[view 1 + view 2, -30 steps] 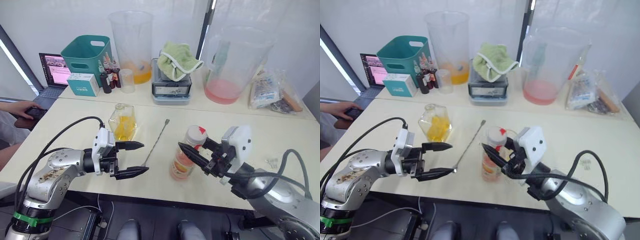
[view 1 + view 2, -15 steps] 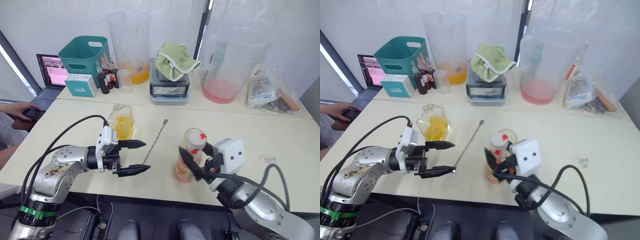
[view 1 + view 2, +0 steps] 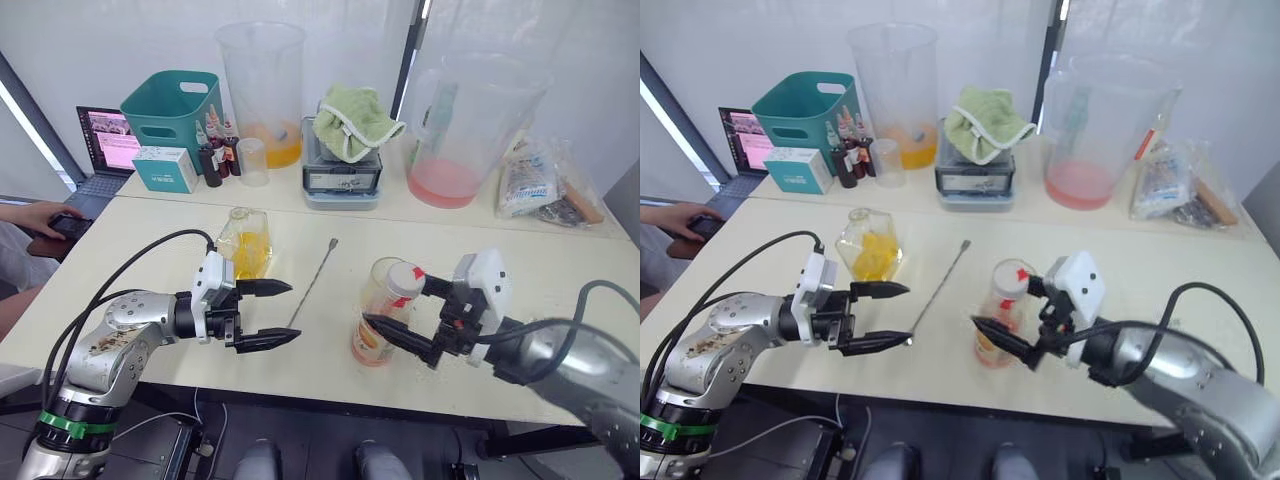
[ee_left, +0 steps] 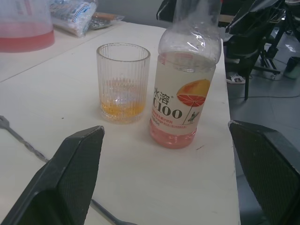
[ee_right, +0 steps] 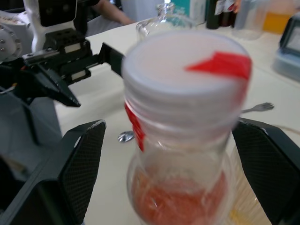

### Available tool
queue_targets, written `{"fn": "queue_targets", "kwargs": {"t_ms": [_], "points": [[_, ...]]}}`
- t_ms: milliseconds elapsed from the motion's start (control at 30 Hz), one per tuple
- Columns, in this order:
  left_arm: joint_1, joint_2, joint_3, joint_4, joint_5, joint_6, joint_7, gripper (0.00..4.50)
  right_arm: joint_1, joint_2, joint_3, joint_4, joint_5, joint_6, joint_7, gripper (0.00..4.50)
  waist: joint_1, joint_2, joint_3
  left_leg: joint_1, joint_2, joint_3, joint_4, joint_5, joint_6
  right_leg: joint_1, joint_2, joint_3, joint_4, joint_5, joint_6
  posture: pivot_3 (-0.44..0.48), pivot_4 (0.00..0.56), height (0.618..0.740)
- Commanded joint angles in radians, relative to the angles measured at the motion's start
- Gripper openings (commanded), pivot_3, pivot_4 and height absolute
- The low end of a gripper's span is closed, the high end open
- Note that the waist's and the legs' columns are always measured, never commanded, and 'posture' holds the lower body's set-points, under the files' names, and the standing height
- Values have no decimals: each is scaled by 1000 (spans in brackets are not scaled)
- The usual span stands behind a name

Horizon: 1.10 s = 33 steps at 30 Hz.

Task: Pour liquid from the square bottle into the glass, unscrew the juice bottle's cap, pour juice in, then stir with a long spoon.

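Left tool [image 4: 171, 180] fingers spread wide, nothing between them. Ribbed glass [image 4: 123, 82] upright on desk [image 4: 56, 84], shallow orange liquid at bottom. Juice bottle [image 4: 184, 89] upright just beside glass, not touching, pink drink up to about the label's top. Spoon [image 4: 21, 138] flat on desk.

Ribbed clear glass [image 4: 123, 82]; glossy plastic juice bottle [image 4: 186, 89], paper label; thin shiny metal long spoon [image 3: 312, 285]; matt cream table [image 3: 560, 280]

A lab-like test room: behind the pale surface [image 3: 560, 260] stand big pitchers [image 3: 263, 90], dropper bottles [image 3: 212, 150], a laptop [image 3: 105, 145].
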Motion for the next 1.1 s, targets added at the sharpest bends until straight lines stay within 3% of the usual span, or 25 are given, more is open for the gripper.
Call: {"fn": "queue_targets", "kwargs": {"t_ms": [33, 300, 400, 633, 733, 900, 1100], "points": [[3, 24, 47, -48, -17, 3, 11, 4500, -86, -11, 6, 125, -42, -73, 250, 4435, -1, 0, 0, 0, 0, 0, 0, 0, 0, 0, 0, 0, 0, 0, 0, 0, 150, 740], [27, 45, 77, -78, -26, 18, 24, 4500, -212, 51, 58, 341, -178, -154, 472, 4435, 2, 0, 0, 0, 0, -1, 0, 0, 0, 0, 0, -1, 0, 0, 0, 0, 150, 740], [32, 48, 86, -85, -26, 23, 26, 4500, -221, 84, 66, 347, -204, -162, 490, 3737, 3, 0, 0, -1, 0, -1, 0, 0, 0, 0, 0, -3, 0, 0, 0, 0, 150, 740], [35, 51, 92, -86, -23, 26, 22, 4500, -210, 131, 41, 333, -226, -156, 494, 1407, 2, 0, 0, -1, 0, -2, 0, 0, 0, 0, 0, -3, 0, 0, 0, 0, 150, 740], [35, 49, 88, -86, -21, 23, 21, 4500, -196, 142, 20, 310, -212, -146, 479, 1091, 2, 0, 0, -1, 0, -2, 0, 0, 0, 0, 0, -3, 0, 0, 0, 0, 150, 740], [35, 42, 75, -80, -14, 15, 14, 4500, -133, 159, -43, 161, -161, -98, 347, 1091, 2, 0, 0, -2, 0, -3, 0, 0, 0, -1, 0, -4, 1, 0, 0, 0, 150, 740], [28, 28, 63, -60, -8, -1, 6, 4500, -44, 207, -104, -123, -48, 22, -24, 1091, 2, 0, 0, -3, 0, -4, 0, 0, 0, -1, 0, -5, 1, 0, 0, 0, 150, 740]]}}
